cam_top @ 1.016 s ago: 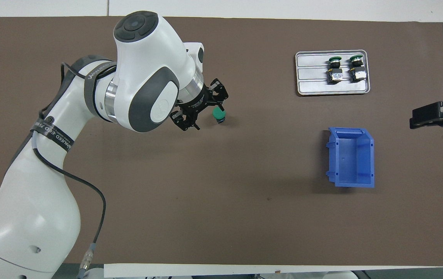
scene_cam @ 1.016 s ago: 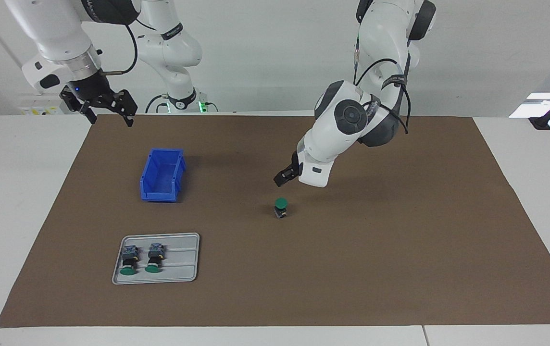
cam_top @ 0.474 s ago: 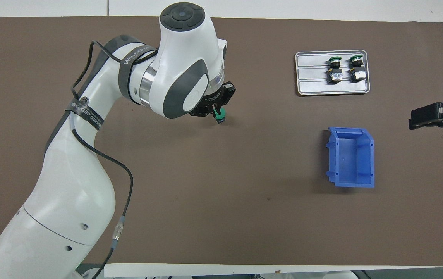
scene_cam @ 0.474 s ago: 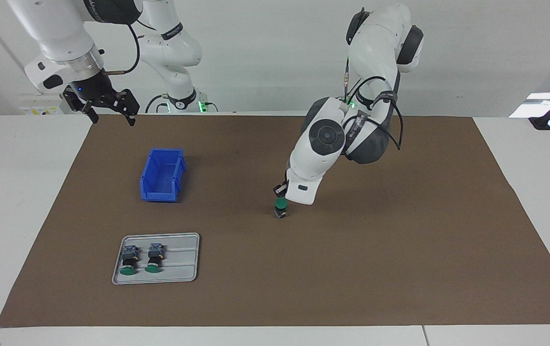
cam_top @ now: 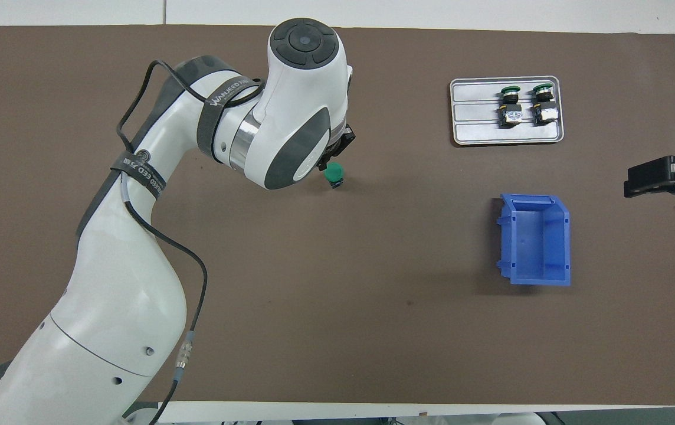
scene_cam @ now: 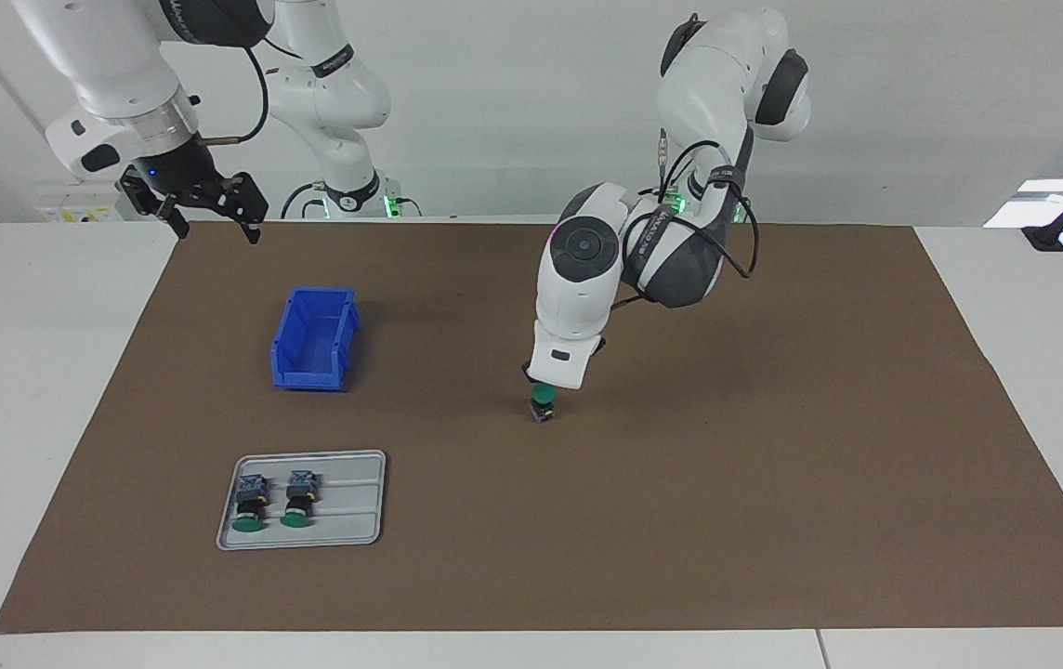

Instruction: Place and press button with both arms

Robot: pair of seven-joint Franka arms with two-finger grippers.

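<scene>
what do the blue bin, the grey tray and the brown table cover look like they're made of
Blue bin: likely moulded plastic, with a uniform saturated colour, ribbed walls and a slight sheen.
Grey tray: metal or plastic, hard to tell; pale satin grey with a rolled rim and pressed ridges.
Brown cover: matte, flat, no glare, probably paper or thin board.

The button stands upright on the brown mat mid-table, green cap up, black barrel below.
</scene>
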